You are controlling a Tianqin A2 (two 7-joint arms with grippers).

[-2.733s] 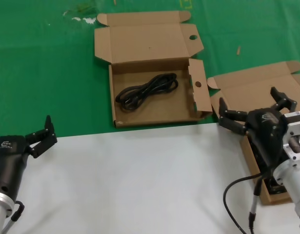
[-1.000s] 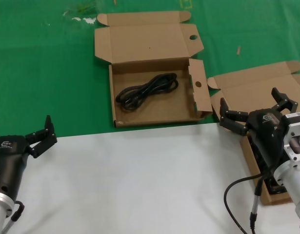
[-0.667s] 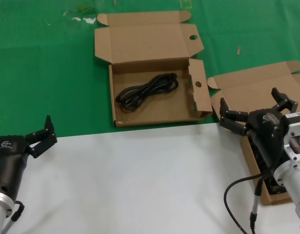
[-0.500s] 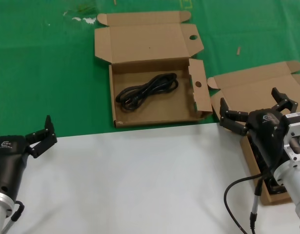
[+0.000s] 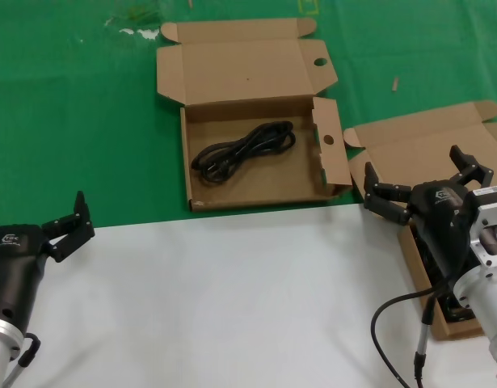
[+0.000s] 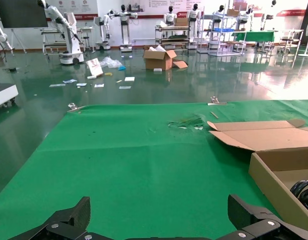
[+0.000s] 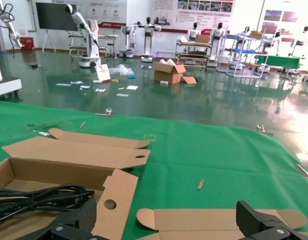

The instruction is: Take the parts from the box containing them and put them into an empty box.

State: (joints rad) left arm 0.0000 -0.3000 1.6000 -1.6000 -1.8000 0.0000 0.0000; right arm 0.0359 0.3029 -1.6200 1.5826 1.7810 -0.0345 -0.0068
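Cardboard holed-flap box lies open at 12 o'clock on the green cloth, one black cable bundle coiled on its floor. At 3 o'clock the plain-lidded box sits partly hidden under the right gripper, whose fingers are spread wide and hold nothing. At 8 o'clock the left gripper hangs over the white sheet's edge, fingers likewise spread and empty

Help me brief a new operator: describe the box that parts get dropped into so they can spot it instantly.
On the green cloth and white sheet, two open cardboard boxes lie ahead. The target is the left one, the holed box, close to the right gripper, holding one black cable bundle. Round holes punched in its lid tab and side flap distinguish it from the plain-lidded box.
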